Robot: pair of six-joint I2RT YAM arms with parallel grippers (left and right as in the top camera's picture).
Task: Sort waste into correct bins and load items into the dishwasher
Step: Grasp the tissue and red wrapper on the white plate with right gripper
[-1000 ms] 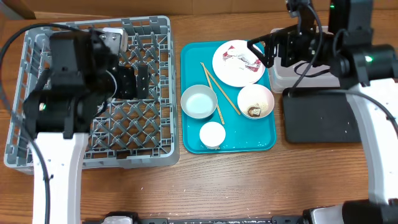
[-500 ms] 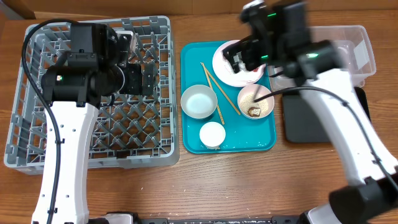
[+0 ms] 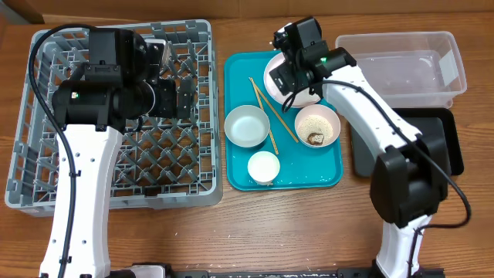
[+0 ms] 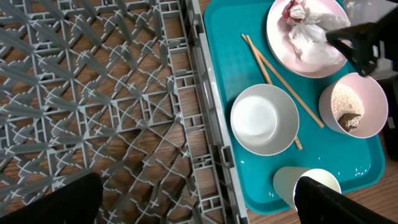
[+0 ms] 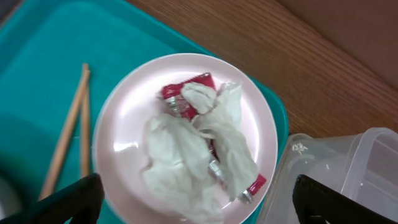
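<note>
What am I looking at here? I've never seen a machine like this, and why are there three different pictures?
These are two robot arms at a wooden table, each ending in a two-finger gripper. One picture comes from a camera above the table. The other two come from a camera on each wrist, looking down past that arm's own dark fingers. The left gripper is open over a grey rack and holds nothing. The right gripper is open above a pink plate with crumpled wrappers on it. The plate sits on a teal tray, along with chopsticks, an empty bowl, a second bowl holding rice and a brown lump, and a cup. Beside the teal tray, on the right arm's side, are a clear tub and a black tray.
</note>
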